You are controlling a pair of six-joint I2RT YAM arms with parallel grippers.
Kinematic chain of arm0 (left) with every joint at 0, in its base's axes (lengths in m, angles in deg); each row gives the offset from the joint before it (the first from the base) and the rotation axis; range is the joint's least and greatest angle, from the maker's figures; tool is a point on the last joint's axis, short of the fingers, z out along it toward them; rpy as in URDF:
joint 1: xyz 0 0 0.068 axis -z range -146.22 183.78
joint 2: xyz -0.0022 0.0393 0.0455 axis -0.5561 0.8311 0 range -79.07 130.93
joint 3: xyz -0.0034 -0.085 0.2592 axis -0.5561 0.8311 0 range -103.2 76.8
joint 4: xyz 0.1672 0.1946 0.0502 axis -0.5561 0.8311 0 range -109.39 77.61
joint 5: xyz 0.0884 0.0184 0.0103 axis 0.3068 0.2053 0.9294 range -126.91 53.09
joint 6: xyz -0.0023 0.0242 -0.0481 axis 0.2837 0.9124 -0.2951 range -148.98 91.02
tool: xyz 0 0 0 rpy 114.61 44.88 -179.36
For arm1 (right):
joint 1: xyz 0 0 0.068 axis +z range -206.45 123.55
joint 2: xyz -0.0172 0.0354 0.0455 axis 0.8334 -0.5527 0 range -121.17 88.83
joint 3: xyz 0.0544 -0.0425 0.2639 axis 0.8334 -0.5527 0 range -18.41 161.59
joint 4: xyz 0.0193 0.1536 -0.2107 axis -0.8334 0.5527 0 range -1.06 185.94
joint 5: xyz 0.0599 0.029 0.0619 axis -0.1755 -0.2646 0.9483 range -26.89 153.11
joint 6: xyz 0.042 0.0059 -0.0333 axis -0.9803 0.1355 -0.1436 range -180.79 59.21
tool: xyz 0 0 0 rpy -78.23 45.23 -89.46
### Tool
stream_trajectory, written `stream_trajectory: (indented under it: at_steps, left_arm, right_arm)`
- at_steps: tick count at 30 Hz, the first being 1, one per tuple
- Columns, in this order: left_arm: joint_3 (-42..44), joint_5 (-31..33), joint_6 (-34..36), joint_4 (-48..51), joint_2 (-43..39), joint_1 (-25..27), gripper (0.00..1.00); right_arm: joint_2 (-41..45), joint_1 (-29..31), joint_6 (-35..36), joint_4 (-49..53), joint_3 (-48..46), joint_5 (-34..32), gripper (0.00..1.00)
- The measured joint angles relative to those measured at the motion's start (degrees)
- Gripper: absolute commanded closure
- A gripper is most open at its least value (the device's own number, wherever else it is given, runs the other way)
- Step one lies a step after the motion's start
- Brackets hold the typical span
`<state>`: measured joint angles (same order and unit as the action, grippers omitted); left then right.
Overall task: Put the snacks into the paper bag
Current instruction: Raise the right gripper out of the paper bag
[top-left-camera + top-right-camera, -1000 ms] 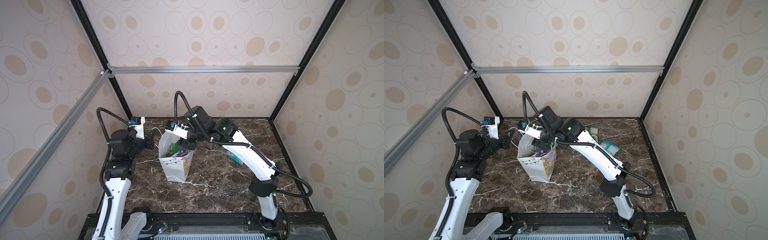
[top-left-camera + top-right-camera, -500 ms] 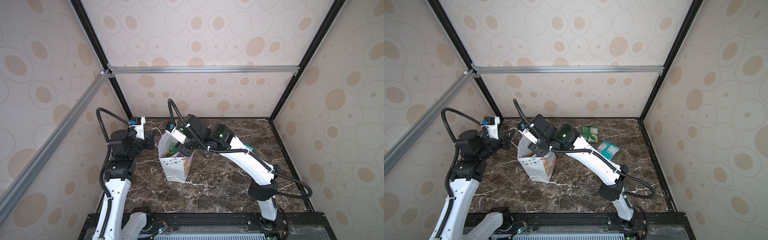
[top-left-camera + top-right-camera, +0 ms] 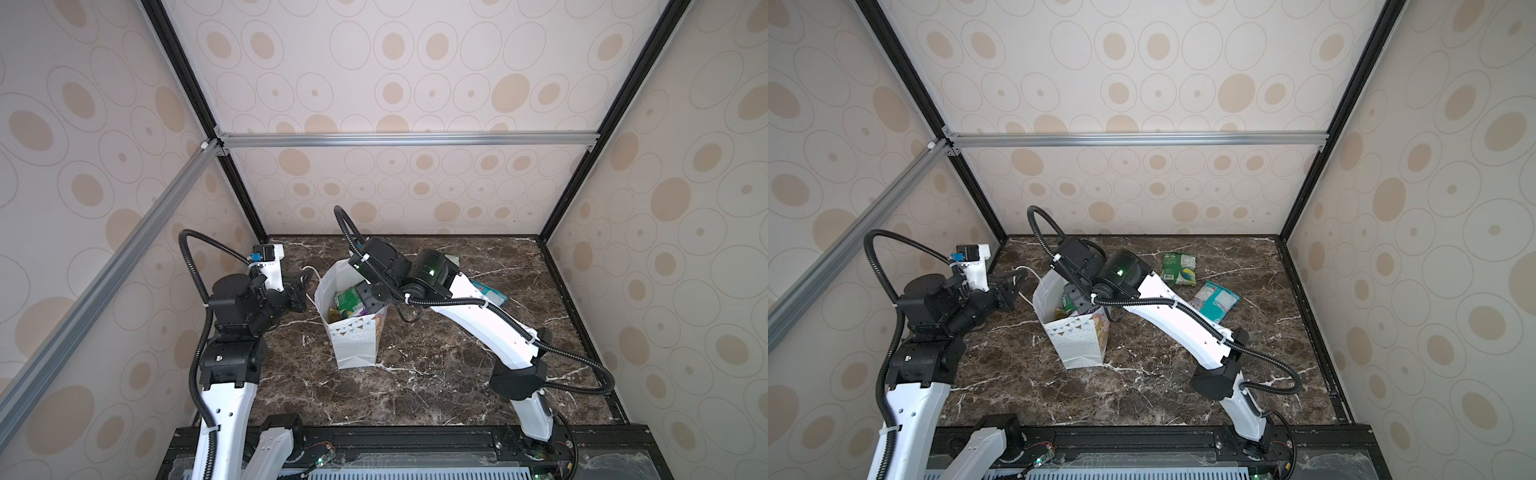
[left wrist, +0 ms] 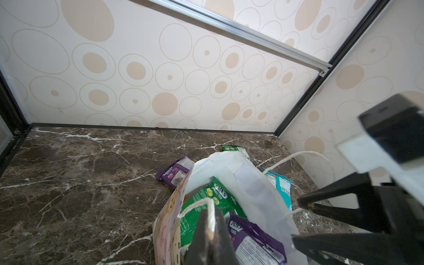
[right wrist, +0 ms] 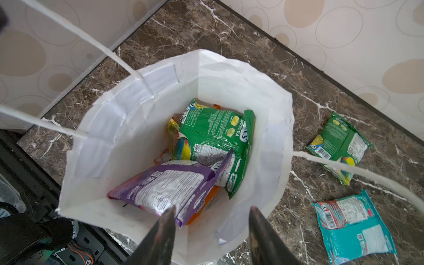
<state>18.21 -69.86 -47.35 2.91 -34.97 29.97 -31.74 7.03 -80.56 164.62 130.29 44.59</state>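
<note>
Right gripper (image 5: pixel 212 208) hangs half open and empty just over the mouth of the paper bag (image 5: pixel 110 128), with a purple packet (image 5: pixel 169 185) lying inside right under its tips, so that drop looks done imo. It should lift straight up without snagging the cord handle (image 5: pixel 344 165) beside it, then go for the teal packet (image 5: pixel 353 222) or green packet (image 5: pixel 339 146) out past the bag. The left gripper (image 4: pixel 210 220), pinched shut on the opposite handle (image 4: pixel 197 204), should hold the mouth wide.

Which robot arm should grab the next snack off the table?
Right. The right gripper hangs open and empty over the paper bag, and the green packet and teal packet on the table lie on its side. The left gripper is shut on the bag's cord handle.
</note>
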Motion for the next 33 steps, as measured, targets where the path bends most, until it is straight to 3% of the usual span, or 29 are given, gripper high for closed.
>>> stream_trajectory:
  at_steps: [10, 20, 33]
  left_arm:
    - [1.7, -0.44, -1.16, 0.55, -2.95, 0.0, 1.0]
    - [2.56, -0.39, -1.09, -0.04, -2.75, 0.0, 1.0]
    - [2.8, 0.2, -0.26, -0.33, -2.75, 0.0, 1.0]
  right_arm:
    - [-0.68, 1.7, -2.6, 2.6, 0.24, -3.98, 0.42]
    - [-4.94, 1.57, -3.32, 1.49, 0.42, -3.39, 0.44]
    - [-3.63, 5.62, -2.67, -2.43, 0.72, -9.68, 0.44]
